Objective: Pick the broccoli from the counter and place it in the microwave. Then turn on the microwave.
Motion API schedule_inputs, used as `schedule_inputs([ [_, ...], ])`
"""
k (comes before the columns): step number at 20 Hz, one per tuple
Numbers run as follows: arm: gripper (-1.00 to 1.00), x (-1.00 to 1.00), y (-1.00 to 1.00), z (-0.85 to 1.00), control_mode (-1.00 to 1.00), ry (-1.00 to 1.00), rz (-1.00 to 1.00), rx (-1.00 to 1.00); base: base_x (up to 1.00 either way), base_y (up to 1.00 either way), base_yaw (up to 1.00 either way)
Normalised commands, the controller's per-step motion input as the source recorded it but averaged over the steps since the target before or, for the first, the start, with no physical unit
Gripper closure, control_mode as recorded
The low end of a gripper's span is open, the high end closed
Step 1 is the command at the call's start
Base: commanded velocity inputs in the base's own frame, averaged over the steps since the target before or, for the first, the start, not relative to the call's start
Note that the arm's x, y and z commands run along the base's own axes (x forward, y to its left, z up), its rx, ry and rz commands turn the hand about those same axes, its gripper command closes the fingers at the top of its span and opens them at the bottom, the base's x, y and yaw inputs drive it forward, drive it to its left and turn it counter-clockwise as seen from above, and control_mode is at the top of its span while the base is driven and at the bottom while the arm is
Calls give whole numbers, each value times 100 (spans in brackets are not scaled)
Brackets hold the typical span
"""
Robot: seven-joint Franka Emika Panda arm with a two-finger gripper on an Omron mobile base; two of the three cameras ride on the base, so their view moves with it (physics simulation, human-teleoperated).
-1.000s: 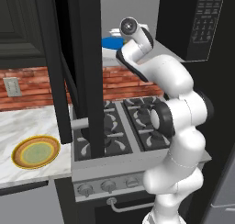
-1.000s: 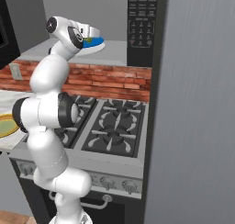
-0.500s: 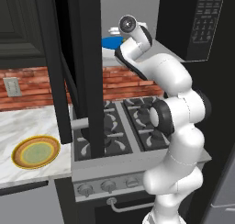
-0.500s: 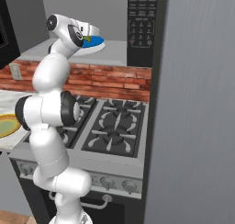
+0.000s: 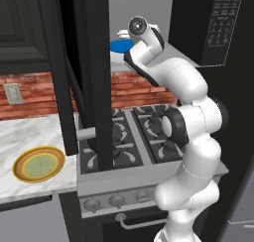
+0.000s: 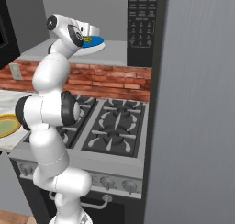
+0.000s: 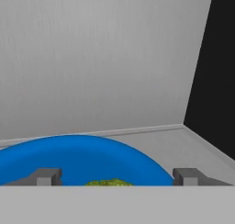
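A white robot arm is reaching up into the open microwave above a black gas stovetop, its gripper hovering over a blue plate that is sitting on the light grey floor of the oven cavity. The two finger tips are standing wide apart at either side of the plate's near rim, clamped on nothing. The broccoli is lying on the plate between and just below the tips, its yellow-green top peeking up at the near edge of the hand view. The microwave's dark door is hanging open to the left, in front of a red brick backsplash. Down on the white marble counter to the left of the stovetop, a yellow plate is resting well apart from the arm
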Motion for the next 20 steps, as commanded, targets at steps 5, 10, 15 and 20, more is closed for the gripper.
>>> schedule_inputs([
  [5, -100, -16, 0, 0, -100, 0, 0, -1, 0, 0, 0],
  [10, -100, -71, 0, 3, -100, -3, 0, 0, 0, 0, 0],
  [15, -100, -75, -2, 16, -100, -3, 0, 0, 0, 0, 0],
  [20, -100, -88, -17, 35, -100, -4, 0, 0, 0, 0, 0],
])
